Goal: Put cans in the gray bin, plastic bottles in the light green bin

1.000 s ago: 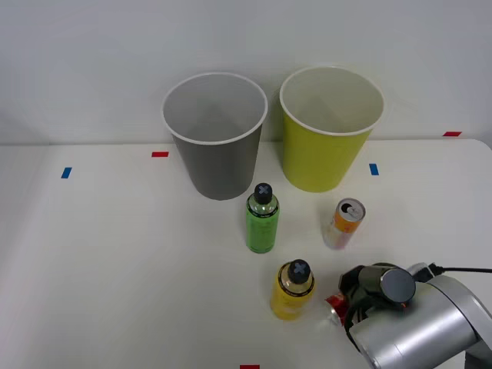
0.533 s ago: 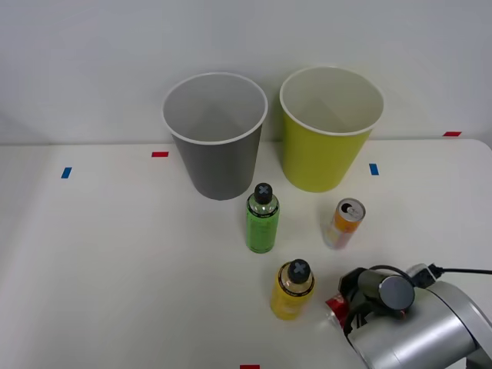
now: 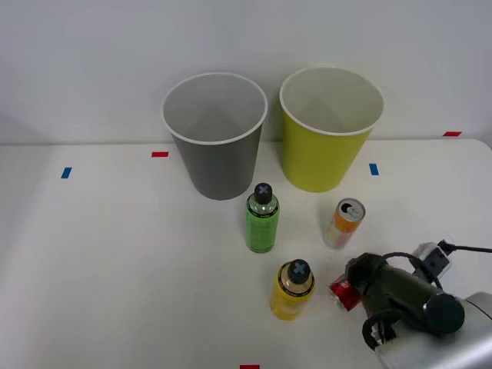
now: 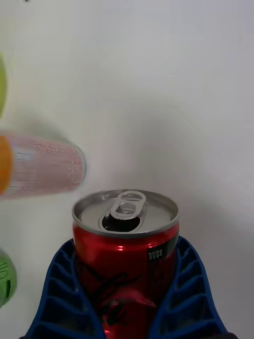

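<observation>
Right gripper [image 4: 127, 312]: blue ribbed fingers [image 4: 63, 296] clamped on either side of the red can [image 4: 126, 249], silver top and pull tab visible. In the front view the gripper [image 3: 355, 286] sits at lower right, the red can [image 3: 343, 292] largely hidden behind it; whether the can touches the table [image 3: 108, 261] cannot be told.

Yellow bottle [image 3: 293, 290]: upright, just left of the red can, lower centre.

Orange-and-white can [image 3: 344, 224]: upright, right of centre, above the gripper.

Green bottle [image 3: 262, 218]: upright, centre frame.

Gray bin [image 3: 215, 134]: upper centre, upright.

Light green bin [image 3: 329, 127]: upper right of centre, beside the gray bin.
</observation>
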You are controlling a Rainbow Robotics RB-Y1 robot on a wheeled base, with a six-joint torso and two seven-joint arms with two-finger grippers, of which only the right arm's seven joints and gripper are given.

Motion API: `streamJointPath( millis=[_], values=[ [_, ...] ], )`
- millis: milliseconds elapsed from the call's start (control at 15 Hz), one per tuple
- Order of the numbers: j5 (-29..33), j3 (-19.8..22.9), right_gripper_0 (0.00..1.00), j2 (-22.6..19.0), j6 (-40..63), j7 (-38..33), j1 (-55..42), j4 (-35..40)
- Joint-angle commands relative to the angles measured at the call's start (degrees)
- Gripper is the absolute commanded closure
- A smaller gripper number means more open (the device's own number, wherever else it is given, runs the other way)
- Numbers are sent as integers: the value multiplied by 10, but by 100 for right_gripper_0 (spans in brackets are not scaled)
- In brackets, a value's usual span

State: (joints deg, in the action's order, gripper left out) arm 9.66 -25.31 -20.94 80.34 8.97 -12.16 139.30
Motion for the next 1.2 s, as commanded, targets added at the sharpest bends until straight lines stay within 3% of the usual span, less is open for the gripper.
streamJointPath(
  millis=[67,267,667,1200],
  values=[
    [22,8,92,-23,-68,60,-40,35],
    [55,7,92,-27,-149,96,-70,39],
    [148,-6,92,-16,-294,97,-113,39],
    [176,26,92,0,-522,97,-117,39]
  ],
)
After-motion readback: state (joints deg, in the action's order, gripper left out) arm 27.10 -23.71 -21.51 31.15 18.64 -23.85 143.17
